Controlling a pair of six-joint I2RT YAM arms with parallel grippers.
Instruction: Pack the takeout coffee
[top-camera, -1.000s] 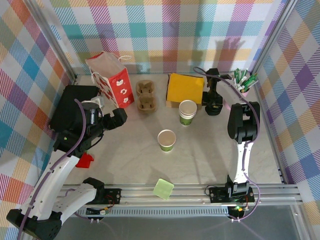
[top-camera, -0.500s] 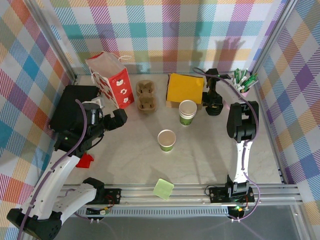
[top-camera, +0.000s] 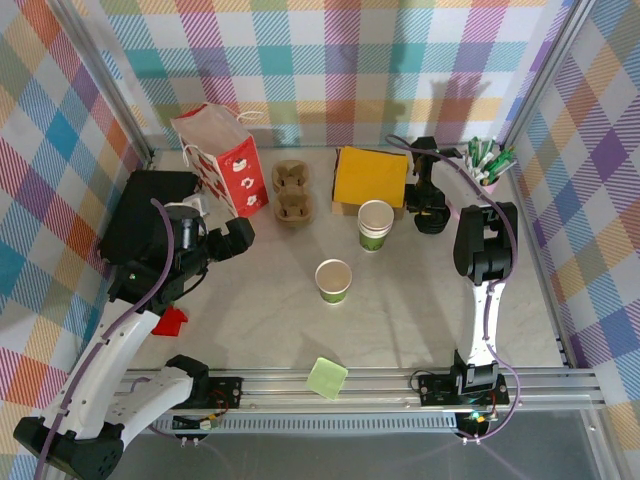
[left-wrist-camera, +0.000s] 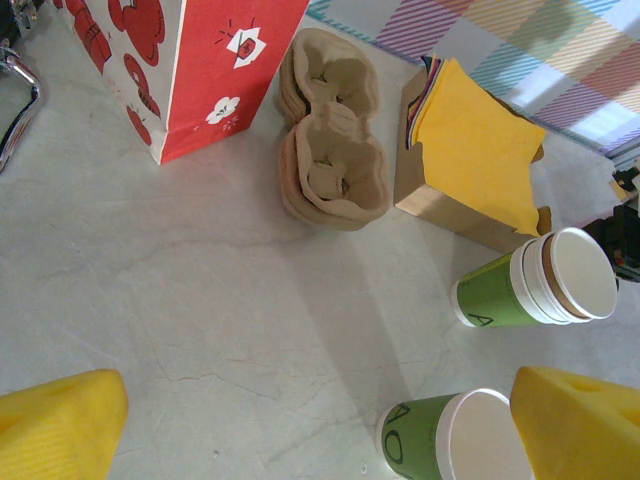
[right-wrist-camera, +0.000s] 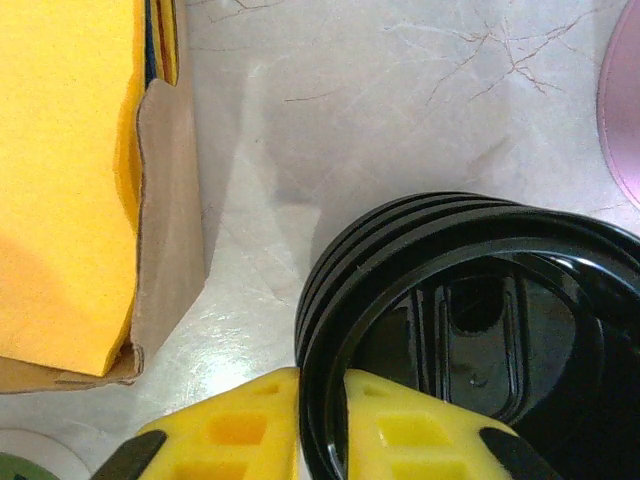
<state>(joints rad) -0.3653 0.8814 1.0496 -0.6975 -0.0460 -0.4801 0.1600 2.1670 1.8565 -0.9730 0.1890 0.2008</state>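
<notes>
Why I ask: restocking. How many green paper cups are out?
3 at least: one green-sided paper cup alone mid-table; a nested stack of two or more by the yellow napkin box. Others may hide inside.

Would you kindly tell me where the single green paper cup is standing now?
In the top external view, the single green paper cup stands upright near the middle of the table, nearer and left of the stack of cups.
</notes>
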